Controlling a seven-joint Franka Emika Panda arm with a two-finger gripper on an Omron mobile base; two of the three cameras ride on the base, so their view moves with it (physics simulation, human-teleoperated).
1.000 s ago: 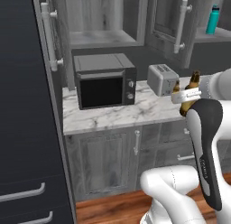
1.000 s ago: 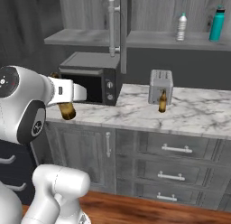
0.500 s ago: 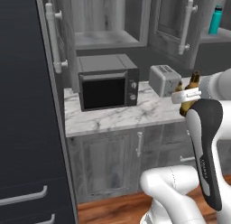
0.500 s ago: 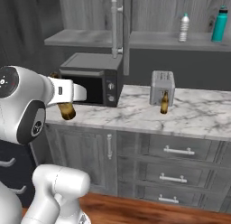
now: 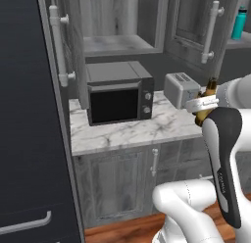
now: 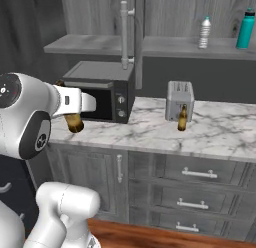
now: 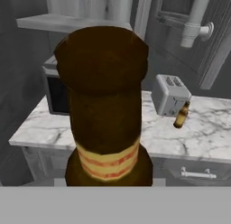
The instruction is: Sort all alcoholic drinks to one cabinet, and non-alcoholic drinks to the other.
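My gripper (image 5: 203, 105) is shut on an amber-brown beer bottle (image 7: 106, 123), held upright in the air in front of the counter. The same bottle (image 6: 74, 123) hangs below my white hand (image 6: 75, 102) left of the microwave in the right base view. A second beer bottle (image 6: 182, 118) stands on the counter against the toaster (image 6: 179, 99). The teal flask (image 6: 245, 28) and the clear water bottle (image 6: 204, 33) stand on the right cabinet's shelf (image 6: 220, 46). The left cabinet's shelf (image 5: 117, 43) is bare and its door stands open.
A black microwave (image 5: 117, 92) sits on the marble counter (image 5: 142, 129) under the left cabinet. Open cabinet doors with pale bar handles (image 5: 58, 46) (image 5: 212, 31) jut out over the counter. A tall dark panel (image 5: 29, 139) is at the left.
The whole picture has slid down slightly in both base views, so the camera moved. The bottle stays in my shut gripper, in the same place relative to the arm.
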